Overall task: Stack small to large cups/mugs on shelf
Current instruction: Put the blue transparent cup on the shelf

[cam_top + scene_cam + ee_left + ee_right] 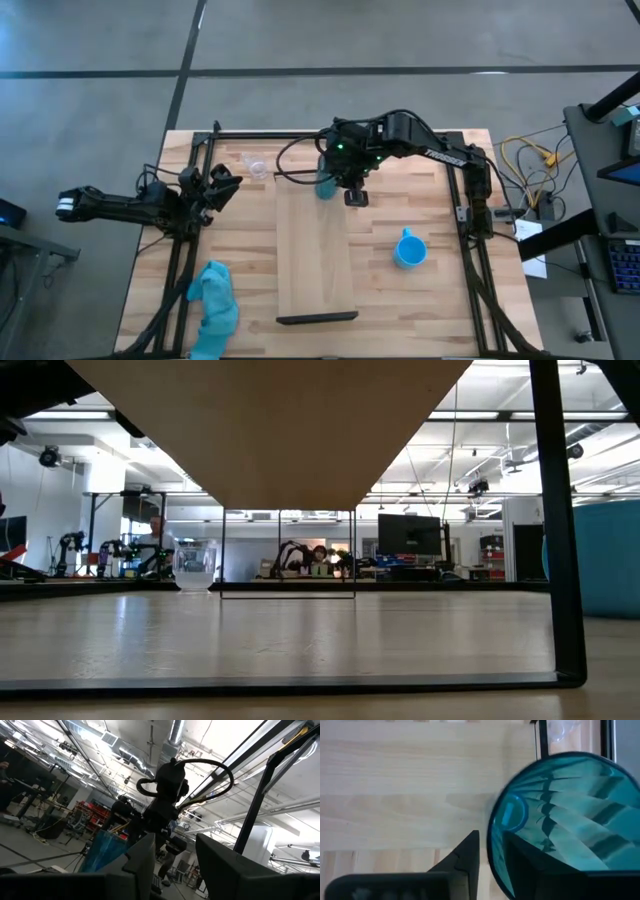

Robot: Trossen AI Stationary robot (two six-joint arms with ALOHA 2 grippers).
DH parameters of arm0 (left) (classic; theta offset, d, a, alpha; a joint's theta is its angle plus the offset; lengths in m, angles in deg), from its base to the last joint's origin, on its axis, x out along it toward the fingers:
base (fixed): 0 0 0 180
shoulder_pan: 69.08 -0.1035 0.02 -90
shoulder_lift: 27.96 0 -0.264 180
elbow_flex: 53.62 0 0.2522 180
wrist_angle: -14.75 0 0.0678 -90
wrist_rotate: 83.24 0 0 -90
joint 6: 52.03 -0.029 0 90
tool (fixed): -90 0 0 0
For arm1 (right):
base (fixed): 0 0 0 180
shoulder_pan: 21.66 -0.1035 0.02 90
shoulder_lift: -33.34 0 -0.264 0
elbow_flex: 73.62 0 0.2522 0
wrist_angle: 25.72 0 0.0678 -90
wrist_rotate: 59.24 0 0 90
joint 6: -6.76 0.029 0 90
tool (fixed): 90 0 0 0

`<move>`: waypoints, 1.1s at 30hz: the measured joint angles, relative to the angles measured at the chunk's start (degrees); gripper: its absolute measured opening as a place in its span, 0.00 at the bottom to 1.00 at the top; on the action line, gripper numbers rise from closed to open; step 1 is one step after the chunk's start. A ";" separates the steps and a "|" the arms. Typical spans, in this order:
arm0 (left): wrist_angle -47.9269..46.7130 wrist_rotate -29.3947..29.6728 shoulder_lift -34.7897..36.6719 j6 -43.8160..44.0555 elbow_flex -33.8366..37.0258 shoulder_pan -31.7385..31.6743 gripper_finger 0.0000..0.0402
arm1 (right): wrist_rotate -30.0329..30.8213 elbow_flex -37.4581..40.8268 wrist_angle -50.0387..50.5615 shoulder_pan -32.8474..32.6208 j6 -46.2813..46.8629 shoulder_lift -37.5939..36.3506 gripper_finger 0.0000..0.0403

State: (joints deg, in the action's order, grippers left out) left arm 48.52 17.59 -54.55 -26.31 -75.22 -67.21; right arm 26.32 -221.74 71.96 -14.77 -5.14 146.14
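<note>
The right gripper (335,185), at upper centre of the high view, is partly open at the rim of the teal tumbler (325,186), one finger inside and one outside. The tumbler stands upright, mouth up, at the far end of the shelf (314,270). The blue mug (409,250) sits right of the shelf, the clear cup (255,167) upper left. The left gripper (222,186) waits at left, fingers parted, empty.

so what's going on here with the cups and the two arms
The right gripper is partly open at the rim of the teal tumbler, which stands at the far end of the wooden shelf. The blue mug sits on the tabletop beside the shelf, and the small clear cup stands near the table's far edge. The left gripper waits open at the table's left side, holding nothing.
</note>
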 joint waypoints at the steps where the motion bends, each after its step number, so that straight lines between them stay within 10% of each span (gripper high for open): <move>1: 0.00 0.00 0.00 0.00 0.00 0.02 0.32 | 0.01 0.00 -0.64 -0.02 -0.13 0.00 0.21; 33: 0.00 0.00 -0.01 0.00 0.00 0.02 0.32 | 0.05 -0.09 -15.51 -1.05 0.07 0.16 0.16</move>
State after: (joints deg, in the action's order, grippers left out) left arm 48.52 17.59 -54.56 -26.31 -75.22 -67.19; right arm 26.37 -221.83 56.44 -15.82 -5.07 146.30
